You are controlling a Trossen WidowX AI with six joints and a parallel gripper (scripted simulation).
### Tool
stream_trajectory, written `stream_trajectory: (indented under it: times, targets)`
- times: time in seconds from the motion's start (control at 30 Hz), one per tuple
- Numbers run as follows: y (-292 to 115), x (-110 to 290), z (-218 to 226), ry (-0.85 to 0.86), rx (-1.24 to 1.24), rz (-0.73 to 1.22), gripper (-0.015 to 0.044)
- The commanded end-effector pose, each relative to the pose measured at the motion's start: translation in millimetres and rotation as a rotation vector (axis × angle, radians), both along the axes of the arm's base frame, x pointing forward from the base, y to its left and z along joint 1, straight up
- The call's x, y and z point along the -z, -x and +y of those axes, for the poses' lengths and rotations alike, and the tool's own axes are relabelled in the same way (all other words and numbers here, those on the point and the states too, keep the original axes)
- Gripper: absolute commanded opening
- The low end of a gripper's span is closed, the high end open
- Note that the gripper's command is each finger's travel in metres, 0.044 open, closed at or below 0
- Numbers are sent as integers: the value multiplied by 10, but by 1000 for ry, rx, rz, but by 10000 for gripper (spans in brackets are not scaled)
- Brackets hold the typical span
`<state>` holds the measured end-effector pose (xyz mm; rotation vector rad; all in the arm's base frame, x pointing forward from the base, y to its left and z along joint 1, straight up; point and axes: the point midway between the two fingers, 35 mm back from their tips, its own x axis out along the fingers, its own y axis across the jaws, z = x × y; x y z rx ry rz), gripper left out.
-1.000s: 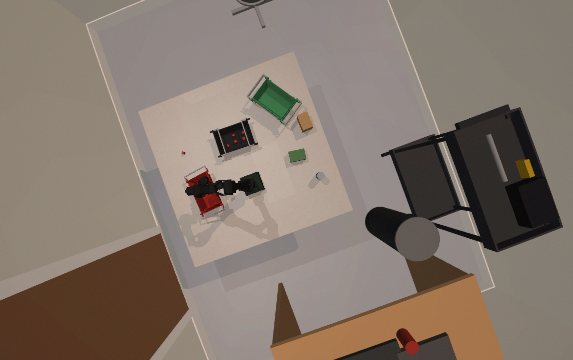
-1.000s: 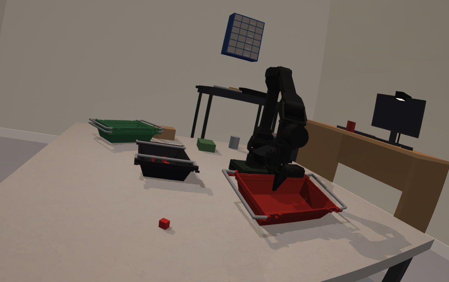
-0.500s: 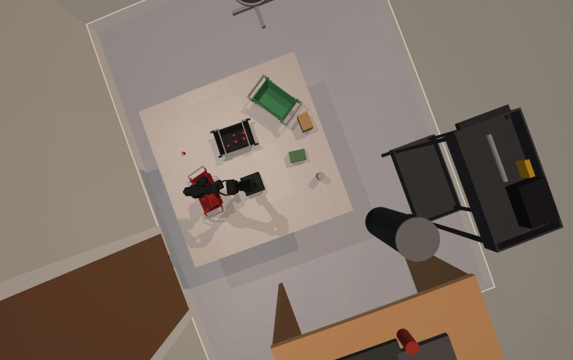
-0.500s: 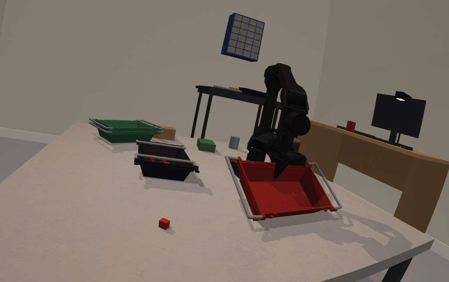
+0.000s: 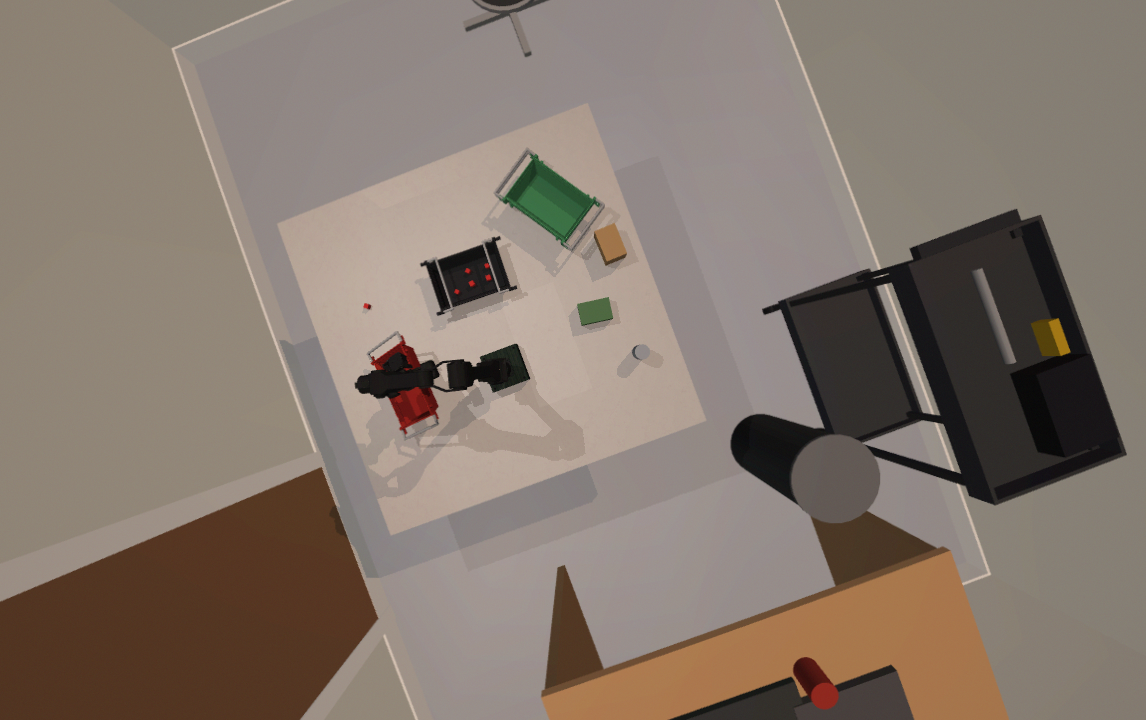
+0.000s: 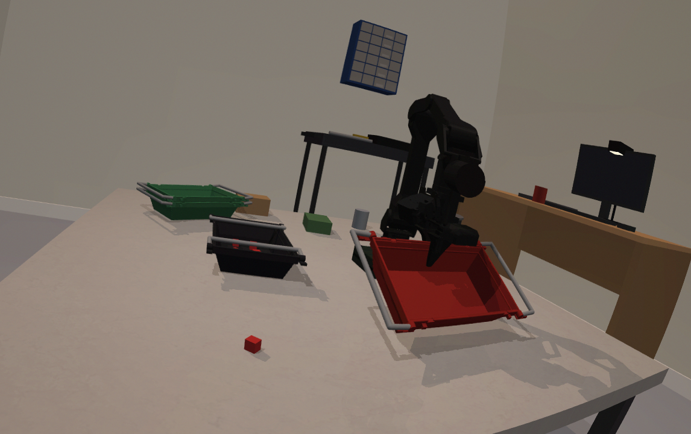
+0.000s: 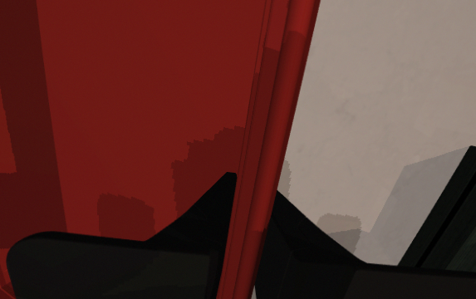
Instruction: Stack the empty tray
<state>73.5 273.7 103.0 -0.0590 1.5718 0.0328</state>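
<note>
My gripper (image 5: 420, 380) (image 6: 434, 258) (image 7: 242, 183) is shut on the long wall of the empty red tray (image 5: 414, 410) (image 6: 445, 291) (image 7: 138, 83). The tray hangs clear of the table, tilted, with its open side turned toward the exterior camera. Its grey wire bars (image 6: 372, 280) stick out past its ends. The loaded black tray (image 5: 450, 279) (image 6: 251, 264) stands on the table farther back, with several small red blocks (image 5: 471, 284) inside. Two grey bars (image 6: 255, 246) lie near its two ends; I cannot tell how far in they sit.
A loose red block (image 5: 367, 306) (image 6: 252, 343) lies on the table in front. A green tray (image 5: 550, 198) (image 6: 191, 202), a brown box (image 5: 610, 242), a green block (image 5: 594, 310) (image 6: 316, 222) and a grey cylinder (image 5: 641, 351) (image 6: 360, 218) stand at the back. The arm's base (image 5: 505, 365) is beside the red tray.
</note>
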Motion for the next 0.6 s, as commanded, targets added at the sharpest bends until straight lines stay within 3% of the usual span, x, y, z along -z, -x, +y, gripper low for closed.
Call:
stream_trajectory:
  times: [0.0, 0.57]
  targets:
    - [-34, -199, 136, -38, 2, -9, 0]
    - [-108, -719, 416, -41, 2, -9, 0]
